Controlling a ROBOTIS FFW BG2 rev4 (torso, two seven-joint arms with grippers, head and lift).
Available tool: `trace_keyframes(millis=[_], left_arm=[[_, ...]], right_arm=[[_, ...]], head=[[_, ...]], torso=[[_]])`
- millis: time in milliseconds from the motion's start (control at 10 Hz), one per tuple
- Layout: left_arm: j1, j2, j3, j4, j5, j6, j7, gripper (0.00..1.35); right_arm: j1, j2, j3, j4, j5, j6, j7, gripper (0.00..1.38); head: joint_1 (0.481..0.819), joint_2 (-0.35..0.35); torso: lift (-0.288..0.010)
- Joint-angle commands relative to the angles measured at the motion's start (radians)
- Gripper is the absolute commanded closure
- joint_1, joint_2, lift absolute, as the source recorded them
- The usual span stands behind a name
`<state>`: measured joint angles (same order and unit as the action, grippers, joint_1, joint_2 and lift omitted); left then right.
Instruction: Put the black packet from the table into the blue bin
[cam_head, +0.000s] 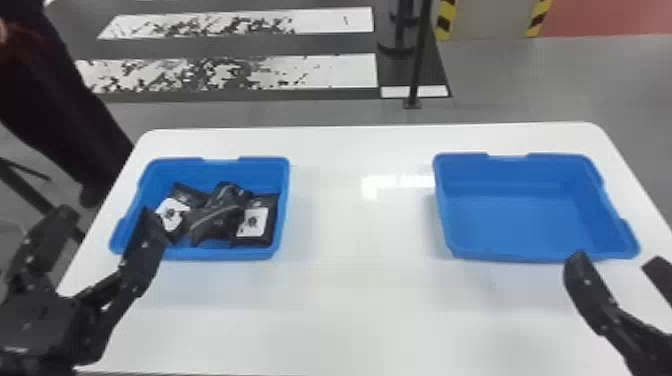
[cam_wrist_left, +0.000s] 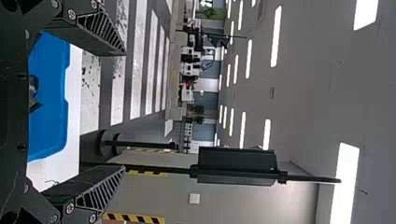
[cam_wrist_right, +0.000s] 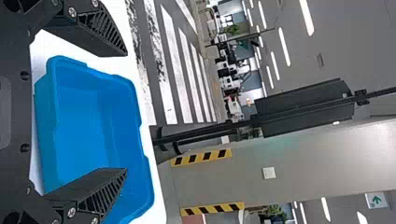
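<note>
Hanging open at the lower left of the head view, your left claw (cam_head: 107, 219) has its fingers spread wide at the near left corner of the left blue bin (cam_head: 175, 172). Your right claw (cam_head: 619, 263), also open, is at the lower right, by the near edge of the right blue bin (cam_head: 510, 220). You have several black packets (cam_head: 215, 217) heaped in the left bin, two with white labels. Both bins rest on the white desk (cam_head: 360, 310), well apart, and the right one is empty.

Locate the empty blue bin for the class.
In the head view, the empty blue bin sits at right on the white table, just beyond the right gripper.
</note>
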<state>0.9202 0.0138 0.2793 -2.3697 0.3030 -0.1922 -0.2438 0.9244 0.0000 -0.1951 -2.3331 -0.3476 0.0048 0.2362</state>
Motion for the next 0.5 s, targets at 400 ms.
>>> trace_keyframes(millis=[400], left_arm=[[0.000,0.005,-0.006,0.000,0.006,-0.007,0.000,0.17]], right_arm=[[-0.002,0.001,0.002,0.000,0.003,0.000,0.000,0.14]], head=[[0.695,0.062]], torso=[[-0.110]])
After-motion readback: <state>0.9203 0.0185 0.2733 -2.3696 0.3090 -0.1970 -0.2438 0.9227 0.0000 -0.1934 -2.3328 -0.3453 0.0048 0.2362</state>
